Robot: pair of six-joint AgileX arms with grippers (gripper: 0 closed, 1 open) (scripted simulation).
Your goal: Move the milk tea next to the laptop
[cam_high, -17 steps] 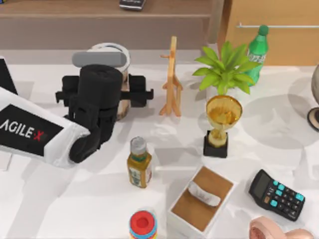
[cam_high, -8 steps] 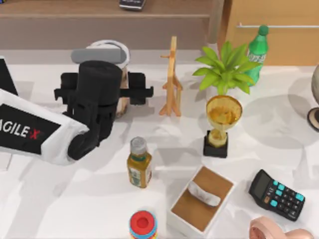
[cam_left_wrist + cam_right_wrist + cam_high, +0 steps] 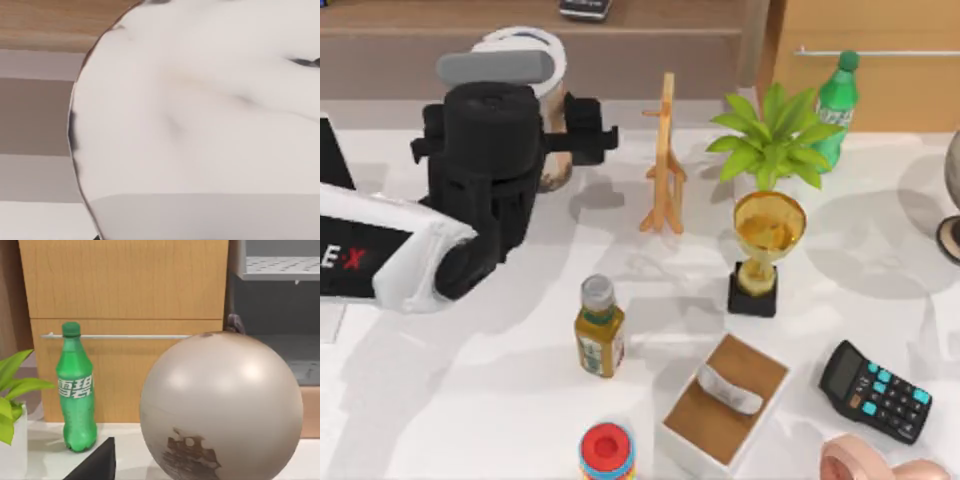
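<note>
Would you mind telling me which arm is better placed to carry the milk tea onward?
Left. The left gripper is at the milk tea near the table's far left, its jaws closed on the cup. The right arm is over by the globe, far off.

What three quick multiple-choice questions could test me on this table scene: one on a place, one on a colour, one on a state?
1. Where does the calculator lie?
A. the table's near right
B. the far left
C. beside the green bottle

2. What colour is the cap of the green bottle?
A. red
B. green
C. grey

3. How is the milk tea right now?
A. lying on its side
B. standing alone, untouched
C. gripped by the left gripper

Answers: 1 A, it sits near the top view's lower right corner. 2 B, the cap matches the bottle. 3 C, the gripper's fingers flank the cup.
</note>
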